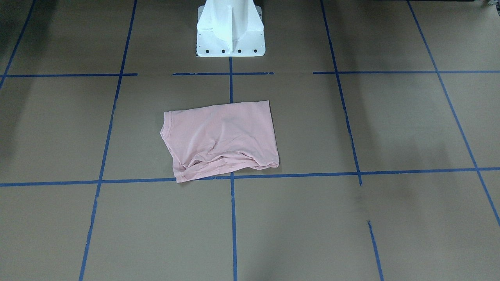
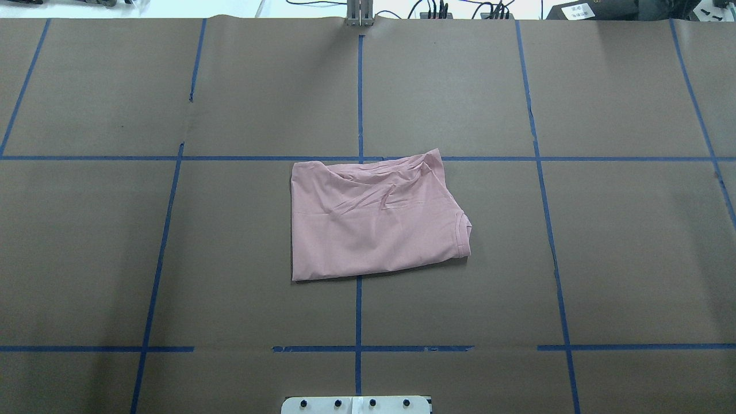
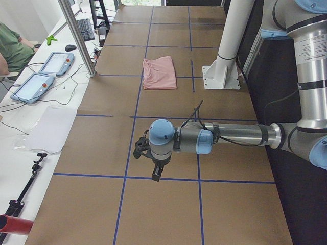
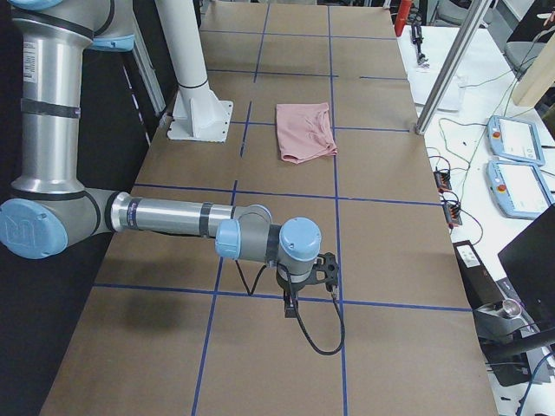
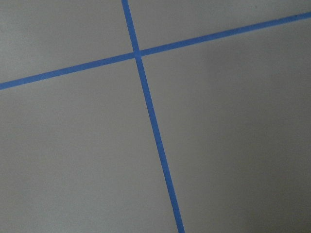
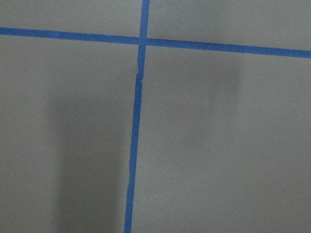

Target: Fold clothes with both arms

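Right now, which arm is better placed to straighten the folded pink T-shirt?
Right, marginally: the folded pale pink T-shirt lies mostly right of the blue centre tape line; left gripper and right gripper both hang far off.

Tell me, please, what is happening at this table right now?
Nothing is handling the pink T-shirt at this moment. It lies folded into a rough rectangle, somewhat wrinkled, in the middle of the table, in front of the white pedestal. The left gripper and the right gripper hang far from it, each above its own end of the table. Whether they are open or shut, I cannot tell.
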Available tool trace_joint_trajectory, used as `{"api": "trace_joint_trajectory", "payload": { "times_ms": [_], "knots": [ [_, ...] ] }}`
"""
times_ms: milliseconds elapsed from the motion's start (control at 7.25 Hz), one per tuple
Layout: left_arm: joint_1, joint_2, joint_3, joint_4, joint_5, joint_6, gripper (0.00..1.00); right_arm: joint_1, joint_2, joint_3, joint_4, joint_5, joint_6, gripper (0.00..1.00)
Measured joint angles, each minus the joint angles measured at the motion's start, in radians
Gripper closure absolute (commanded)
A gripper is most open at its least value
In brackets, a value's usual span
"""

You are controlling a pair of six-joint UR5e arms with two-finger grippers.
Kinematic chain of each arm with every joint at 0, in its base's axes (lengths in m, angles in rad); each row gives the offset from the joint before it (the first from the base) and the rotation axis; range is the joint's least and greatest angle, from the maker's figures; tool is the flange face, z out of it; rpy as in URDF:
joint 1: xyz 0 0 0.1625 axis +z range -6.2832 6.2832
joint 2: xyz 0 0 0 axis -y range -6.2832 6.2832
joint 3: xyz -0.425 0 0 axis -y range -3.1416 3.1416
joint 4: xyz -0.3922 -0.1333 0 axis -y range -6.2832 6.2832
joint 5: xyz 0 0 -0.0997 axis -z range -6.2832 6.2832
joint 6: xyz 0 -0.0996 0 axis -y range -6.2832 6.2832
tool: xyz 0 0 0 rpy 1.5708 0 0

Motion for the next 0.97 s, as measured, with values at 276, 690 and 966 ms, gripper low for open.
{"api": "trace_joint_trajectory", "payload": {
  "times_ms": [276, 690, 966],
  "knots": [
    [-0.03, -0.003, 0.022, -0.001, -0.001, -0.001, 0.0, 0.0, -0.014, 0.002, 0.005, -0.004, -0.001, 0.0],
    [-0.034, -0.018, 0.014, -0.002, 0.063, -0.02, 0.0, 0.0, -0.03, 0.002, 0.009, -0.003, -0.003, 0.0],
    [-0.034, -0.015, 0.008, -0.006, 0.1, -0.018, 0.0, 0.0, -0.036, 0.003, 0.009, -0.002, -0.003, 0.0]
  ]
}}
